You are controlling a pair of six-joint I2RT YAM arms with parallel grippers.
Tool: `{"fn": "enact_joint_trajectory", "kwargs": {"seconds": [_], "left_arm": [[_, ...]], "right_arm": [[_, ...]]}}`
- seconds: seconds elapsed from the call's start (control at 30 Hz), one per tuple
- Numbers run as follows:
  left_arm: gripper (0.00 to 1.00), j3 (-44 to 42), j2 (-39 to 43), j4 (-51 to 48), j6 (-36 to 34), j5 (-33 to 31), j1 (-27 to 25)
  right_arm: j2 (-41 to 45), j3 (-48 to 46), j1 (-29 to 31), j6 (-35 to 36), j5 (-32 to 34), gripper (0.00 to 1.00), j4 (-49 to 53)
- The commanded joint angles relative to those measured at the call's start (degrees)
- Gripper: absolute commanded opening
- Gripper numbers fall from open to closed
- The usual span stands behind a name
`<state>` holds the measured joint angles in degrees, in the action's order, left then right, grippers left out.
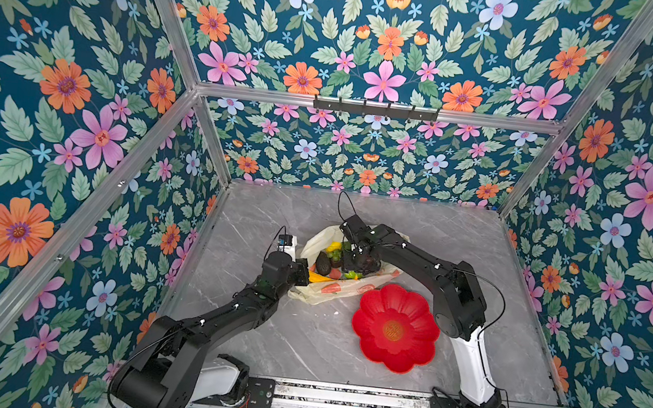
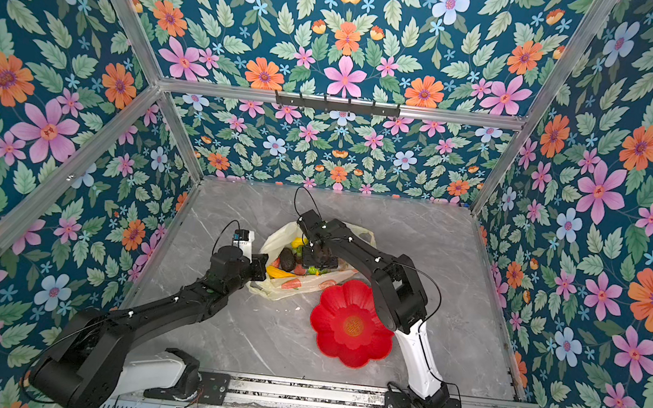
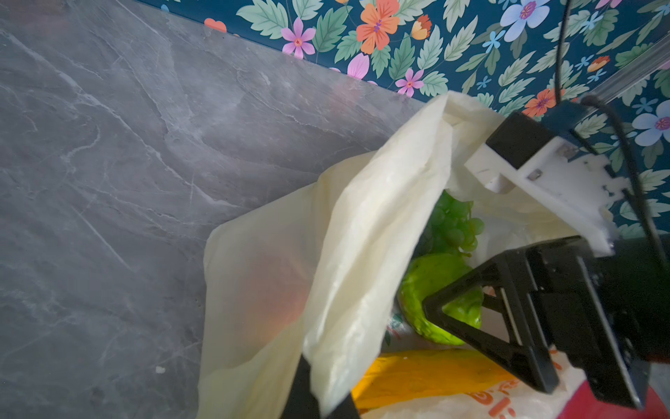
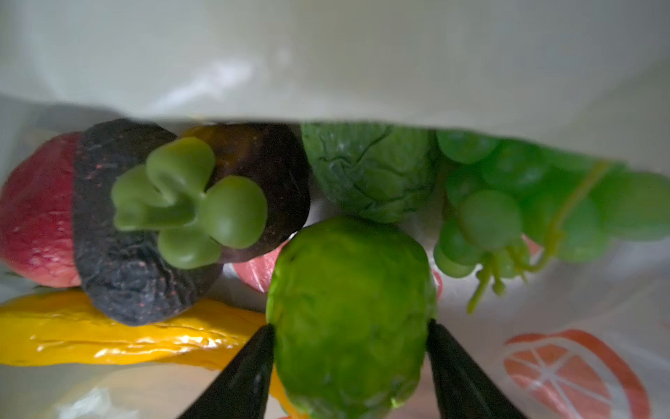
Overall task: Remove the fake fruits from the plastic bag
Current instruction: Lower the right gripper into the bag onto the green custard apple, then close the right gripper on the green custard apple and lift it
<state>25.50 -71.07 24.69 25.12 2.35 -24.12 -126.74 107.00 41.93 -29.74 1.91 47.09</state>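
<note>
While the left gripper (image 3: 322, 399) is pinching the plastic bag (image 3: 362, 235) at eight o'clock, the right gripper (image 4: 350, 325) is straddling a green bumpy fruit (image 4: 348, 275), jaws wide.

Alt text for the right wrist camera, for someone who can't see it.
The right gripper straddles a green bumpy fruit inside the plastic bag; whether it grips is unclear. Beyond lie green grapes, a dark purple fruit, a yellow banana and a red fruit.
</note>
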Motion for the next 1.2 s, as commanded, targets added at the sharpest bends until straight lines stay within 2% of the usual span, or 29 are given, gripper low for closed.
{"fn": "enact_joint_trajectory", "kwargs": {"seconds": [0.0,0.33,0.53,0.77,1.17], "left_arm": [[0.00,0.20,0.14,0.10,-0.51,-0.36,-0.05],[0.00,0.24,0.14,0.05,-0.56,-0.50,-0.05],[0.00,0.17,0.09,0.10,-0.52,-0.47,-0.04],[0.00,0.23,0.40,-0.08,-0.68,-0.68,-0.05],[0.00,0.09,0.67,-0.25,-0.69,-0.68,-0.05]], "right_arm": [[-0.81,0.84,0.01,0.12,0.46,0.67,1.52],[1.97,-0.72,-0.25,0.04,1.35,0.61,-0.60],[6.47,-5.50,-1.40,-0.98,-1.86,0.60,-5.97],[7.50,-7.51,-2.16,-1.68,-3.23,0.59,-8.13],[3.02,-5.90,-2.21,-0.72,-1.08,0.58,-6.64]]}}
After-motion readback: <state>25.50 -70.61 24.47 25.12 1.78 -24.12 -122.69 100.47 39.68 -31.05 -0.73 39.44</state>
